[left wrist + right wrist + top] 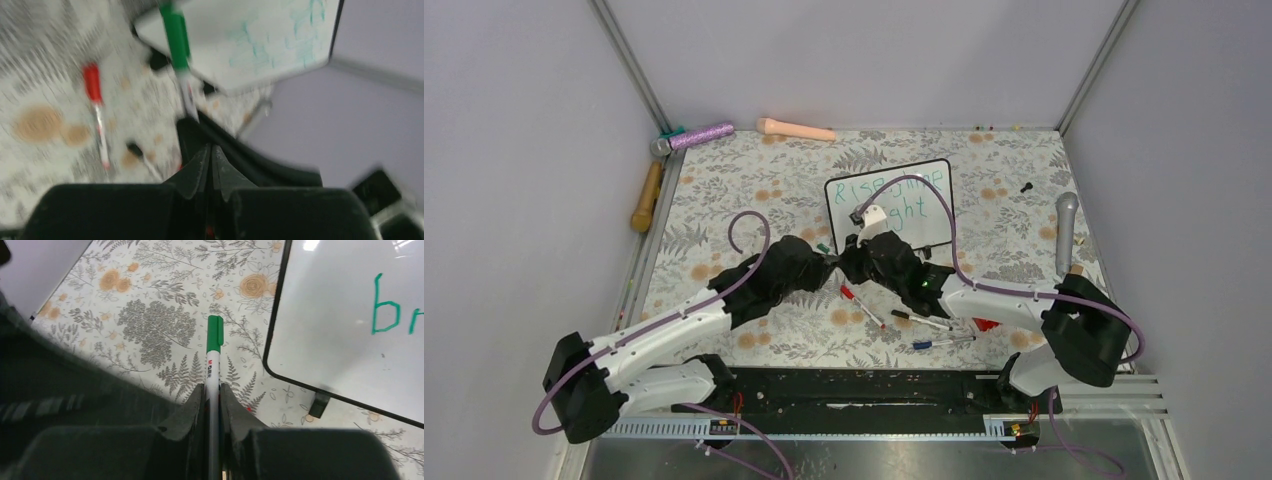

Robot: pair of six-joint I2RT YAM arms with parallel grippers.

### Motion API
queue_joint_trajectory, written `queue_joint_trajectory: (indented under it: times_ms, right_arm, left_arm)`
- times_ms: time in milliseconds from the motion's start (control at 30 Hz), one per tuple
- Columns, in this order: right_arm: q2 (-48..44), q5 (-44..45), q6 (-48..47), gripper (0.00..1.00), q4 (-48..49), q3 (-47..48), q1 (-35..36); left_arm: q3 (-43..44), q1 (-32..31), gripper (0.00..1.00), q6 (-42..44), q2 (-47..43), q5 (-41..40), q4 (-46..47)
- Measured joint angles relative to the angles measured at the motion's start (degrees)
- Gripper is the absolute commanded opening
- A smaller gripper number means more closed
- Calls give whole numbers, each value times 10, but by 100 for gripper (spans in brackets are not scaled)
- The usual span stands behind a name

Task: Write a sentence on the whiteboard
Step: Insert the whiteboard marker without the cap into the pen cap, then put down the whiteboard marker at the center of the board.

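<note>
The whiteboard (929, 225) stands tilted at mid-table, with the sentence (894, 190) on it in green marker over two lines. The right wrist view shows the board's corner (320, 300) and the green letters "br" (392, 315). My right gripper (213, 390) is shut on a white pen with a green cap (215, 332), which points at the floral cloth left of the board. My left gripper (210, 150) is shut with nothing visible between its jaws. It sits tip to tip with the right gripper (849, 262). The blurred left wrist view shows the green pen (176, 40) ahead.
Red (861, 303), black (919, 320) and blue (939, 343) pens lie on the cloth in front of the board. A grey microphone (1065, 232) lies at the right edge. A purple glitter microphone (694, 136), a peach cylinder (796, 128) and a wooden handle (646, 196) lie at the back left.
</note>
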Motion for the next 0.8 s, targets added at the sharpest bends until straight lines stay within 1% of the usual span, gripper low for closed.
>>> queue_joint_trajectory:
  times_ms: [33, 100, 167, 200, 267, 333, 433, 500, 600, 667, 733, 767, 800]
  right_arm:
    - [0, 0, 1, 0, -12, -2, -2]
    - [-2, -6, 7, 0, -11, -4, -5]
    - [-17, -17, 20, 0, -5, -9, -9]
    - [-28, -27, 28, 0, -1, -15, -12]
    - [-54, -43, 45, 0, 8, -33, -22]
    - [-79, -57, 63, 0, 10, -55, -34]
    - [-108, -75, 90, 0, -2, -84, -51]
    - [-125, -86, 106, 0, -25, -100, -60]
    - [-145, -110, 129, 0, -77, -112, -78]
    - [-150, -126, 142, 0, -109, -114, -95]
    - [-153, -146, 153, 2, -130, -119, -115]
    - [-154, -153, 159, 4, -137, -125, -126]
    - [-156, -161, 165, 7, -144, -132, -138]
  left_arm:
    - [0, -9, 7, 3, -9, 22, 7]
    - [0, -18, 26, 24, -32, 64, 13]
    - [5, -9, 45, 56, -48, 98, 8]
    - [13, -1, 51, 74, -53, 111, -5]
    - [32, 20, 55, 111, -59, 125, -32]
    - [49, 45, 62, 149, -71, 129, -60]
    - [61, 79, 65, 203, -101, 127, -91]
    - [62, 98, 67, 241, -119, 125, -106]
    - [62, 119, 73, 308, -129, 122, -120]
    - [59, 125, 80, 351, -128, 119, -117]
    - [40, 127, 96, 399, -132, 115, -99]
    - [26, 127, 98, 420, -135, 112, -88]
    - [12, 127, 99, 438, -138, 110, -78]
